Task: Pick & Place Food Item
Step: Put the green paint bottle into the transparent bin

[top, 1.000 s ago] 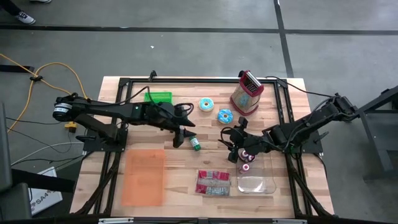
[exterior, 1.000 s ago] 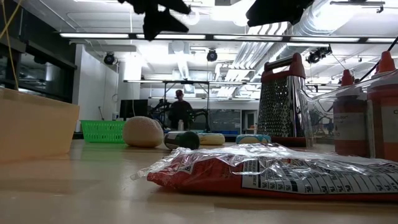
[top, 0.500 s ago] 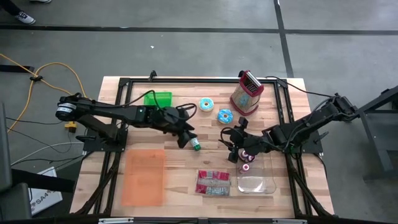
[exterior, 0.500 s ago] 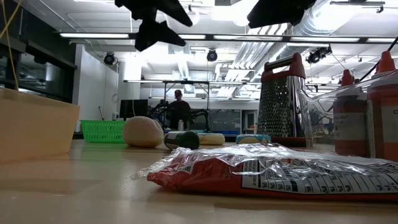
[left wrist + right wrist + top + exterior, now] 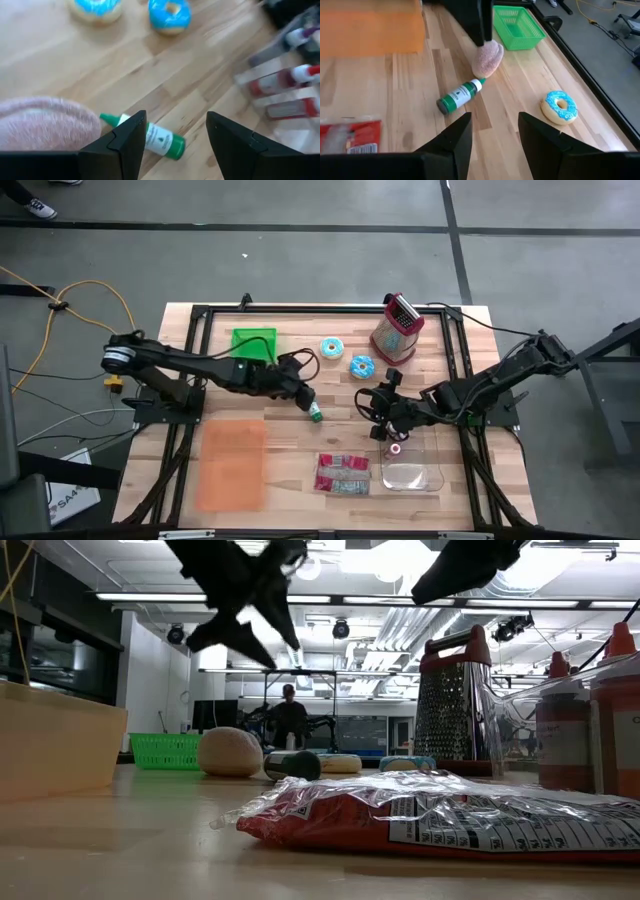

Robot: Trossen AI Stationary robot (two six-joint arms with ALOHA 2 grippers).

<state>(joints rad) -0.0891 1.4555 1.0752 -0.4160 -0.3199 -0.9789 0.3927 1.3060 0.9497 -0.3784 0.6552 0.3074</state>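
Note:
A pale pink bun (image 5: 45, 122) lies on the wooden table beside a green bottle (image 5: 160, 140), which lies on its side. Two blue-iced donuts (image 5: 331, 348) (image 5: 361, 365) lie farther back. My left gripper (image 5: 176, 119) hovers open above the bottle and the bun, slanting down and touching neither; in the high view it is at mid-table (image 5: 303, 393). My right gripper (image 5: 376, 412) hangs open above the table to the bottle's right, with nothing between its fingers (image 5: 495, 120). The high view hides the bun under my left arm.
A green basket (image 5: 254, 343) stands at the back left and a metal grater (image 5: 397, 330) at the back right. An orange container (image 5: 232, 465) sits at the front left. A red snack bag (image 5: 343, 473) lies beside a clear tray (image 5: 412, 465) holding sauce bottles.
My left gripper has sunk toward the bottle and bun, reaching a little toward the table's right edge and rolling about its own axis; its fingers stay open. My right gripper has tipped slightly downward in place.

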